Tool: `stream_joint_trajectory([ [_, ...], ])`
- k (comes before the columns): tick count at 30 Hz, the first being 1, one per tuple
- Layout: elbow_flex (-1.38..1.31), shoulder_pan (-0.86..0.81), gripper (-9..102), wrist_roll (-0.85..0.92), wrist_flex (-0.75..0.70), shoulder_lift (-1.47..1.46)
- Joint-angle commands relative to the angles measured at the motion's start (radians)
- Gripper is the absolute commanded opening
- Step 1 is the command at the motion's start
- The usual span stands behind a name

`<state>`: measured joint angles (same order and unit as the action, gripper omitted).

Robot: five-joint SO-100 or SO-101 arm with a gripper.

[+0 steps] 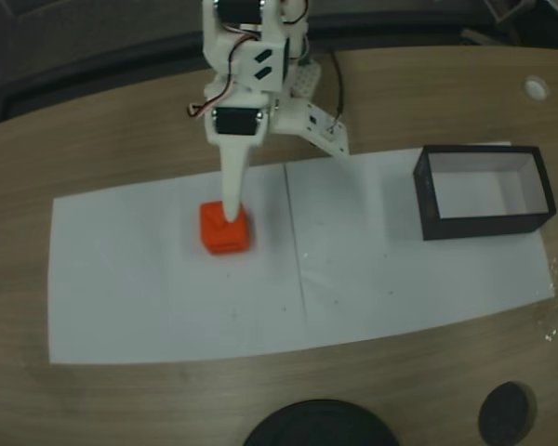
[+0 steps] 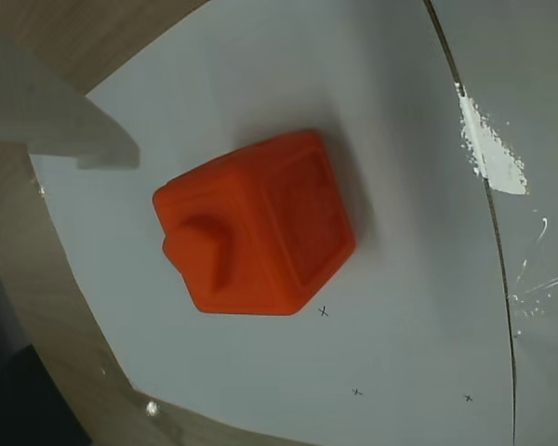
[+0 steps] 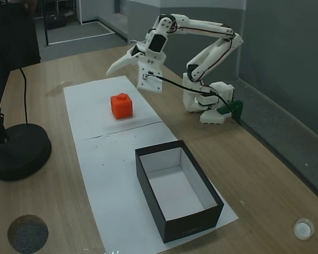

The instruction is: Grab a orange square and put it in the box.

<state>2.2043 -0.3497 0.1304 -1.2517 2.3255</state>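
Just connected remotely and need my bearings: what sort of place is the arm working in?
Likely an office or lab desk: a wooden table with white paper taped out as a work area, a black lamp base, and grey partition walls behind the arm.

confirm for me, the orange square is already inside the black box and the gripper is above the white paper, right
Not quite. The orange square is not in the box; it sits on the white paper, apart from the empty box, as a fixed view shows. The gripper does hang above the paper.
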Motion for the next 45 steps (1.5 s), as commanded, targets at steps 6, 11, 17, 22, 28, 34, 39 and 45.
stream_joint_trajectory([
  [6, -0.285, -0.094, 42, 0.003, -0.015, -0.466],
  [11, -0.367, -0.114, 41, 0.020, -0.017, -0.666],
  [17, -0.410, -0.114, 35, 0.038, -0.012, -0.792],
  [22, -0.437, -0.100, 12, 0.038, -0.018, -0.799],
  [28, -0.545, -0.008, 13, 0.029, -0.117, -0.746],
  [34, -0.844, 0.255, 13, 0.017, -0.373, -0.531],
  [39, -1.120, 0.575, 12, -0.087, -0.443, -0.362],
  [45, -1.203, 0.893, 12, -0.169, -0.442, -0.374],
])
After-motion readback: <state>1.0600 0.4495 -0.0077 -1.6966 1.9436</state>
